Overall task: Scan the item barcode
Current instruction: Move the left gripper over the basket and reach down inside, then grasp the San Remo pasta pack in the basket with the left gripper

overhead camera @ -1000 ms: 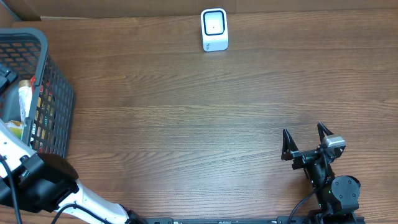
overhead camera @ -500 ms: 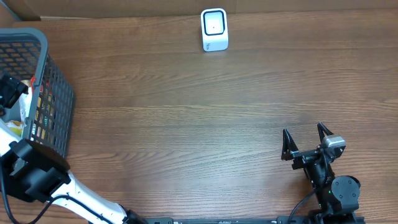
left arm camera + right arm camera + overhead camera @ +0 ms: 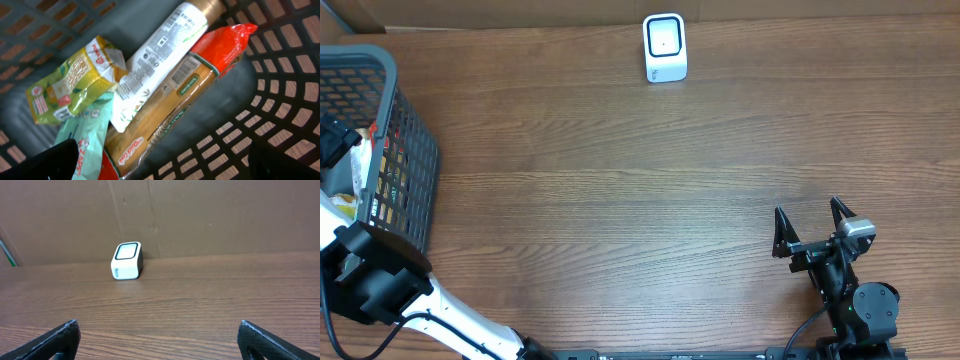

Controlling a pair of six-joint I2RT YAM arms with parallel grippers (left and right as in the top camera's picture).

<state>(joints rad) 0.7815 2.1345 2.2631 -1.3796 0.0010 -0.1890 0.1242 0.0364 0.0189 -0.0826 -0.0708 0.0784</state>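
Several items lie in the dark mesh basket. The left wrist view shows a white tube with a barcode label, a red and brown packet with a barcode beside it, a yellow-green packet and a mint-green pouch. My left gripper hangs open above them inside the basket, touching nothing. From overhead it shows at the far left edge as the left gripper. The white scanner stands at the table's back edge, and the right wrist view also catches the scanner. My right gripper rests open and empty near the front right, its fingertips wide apart in the right gripper wrist view.
A brown cardboard wall runs behind the scanner. Wooden tabletop stretches between the basket and the right arm. The left arm's white link and black joint sit in front of the basket.
The left arm has swung left and its gripper has settled inside the basket over the items. The right arm has not moved.
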